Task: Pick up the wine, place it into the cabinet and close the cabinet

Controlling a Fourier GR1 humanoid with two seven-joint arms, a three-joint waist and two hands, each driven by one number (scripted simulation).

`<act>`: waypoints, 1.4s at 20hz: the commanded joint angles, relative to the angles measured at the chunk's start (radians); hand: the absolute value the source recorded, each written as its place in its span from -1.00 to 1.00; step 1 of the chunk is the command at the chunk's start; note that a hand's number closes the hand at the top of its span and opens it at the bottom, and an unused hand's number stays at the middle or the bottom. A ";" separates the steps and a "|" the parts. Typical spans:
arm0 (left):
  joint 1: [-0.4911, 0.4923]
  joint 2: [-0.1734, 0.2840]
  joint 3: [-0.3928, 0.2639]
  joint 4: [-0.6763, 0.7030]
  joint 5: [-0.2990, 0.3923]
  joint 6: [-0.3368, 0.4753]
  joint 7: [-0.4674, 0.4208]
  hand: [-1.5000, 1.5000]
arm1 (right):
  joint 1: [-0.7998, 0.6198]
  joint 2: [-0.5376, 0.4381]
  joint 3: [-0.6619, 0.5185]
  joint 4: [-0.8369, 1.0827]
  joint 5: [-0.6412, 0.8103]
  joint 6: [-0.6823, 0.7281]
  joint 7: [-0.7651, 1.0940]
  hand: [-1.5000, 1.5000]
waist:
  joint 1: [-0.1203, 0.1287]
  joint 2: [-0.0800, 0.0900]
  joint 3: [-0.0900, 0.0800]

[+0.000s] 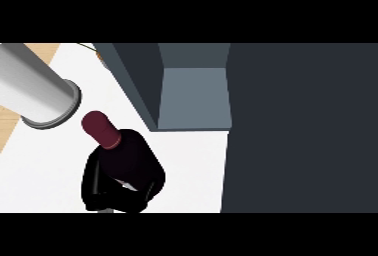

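We note a black hand (122, 182), side unclear, curled around the wine (103, 131), lifted; the open cabinet (192, 95) sits up-right of it, so placing and closing remain.

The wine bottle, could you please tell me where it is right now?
In the head view the wine bottle is at lower left over the white counter, its body wrapped by the fingers of a black hand, just left of the open cabinet.

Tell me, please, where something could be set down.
Bare counter lies between the wine bottle and the cabinet door, and left of the bottle below the grey cylinder. The open cabinet shelf looks bare. Crowded round the robot hand holding the bottle.
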 commanded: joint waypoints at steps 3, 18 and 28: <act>-0.111 -0.001 -0.129 -0.069 -0.010 0.204 0.130 1.00 | 0.049 0.004 -0.004 -0.200 -0.084 -0.018 0.077 -1.00 | -0.006 0.002 0.000; -0.470 -0.001 -0.166 0.271 0.090 0.480 0.142 1.00 | 0.013 -0.021 -0.125 -0.174 -0.185 0.029 0.090 -1.00 | -0.013 0.007 -0.001; -0.477 -0.001 -0.235 0.501 0.222 0.506 -0.056 1.00 | 0.056 0.014 -0.073 -0.154 -0.164 0.059 0.027 -1.00 | -0.025 0.009 -0.001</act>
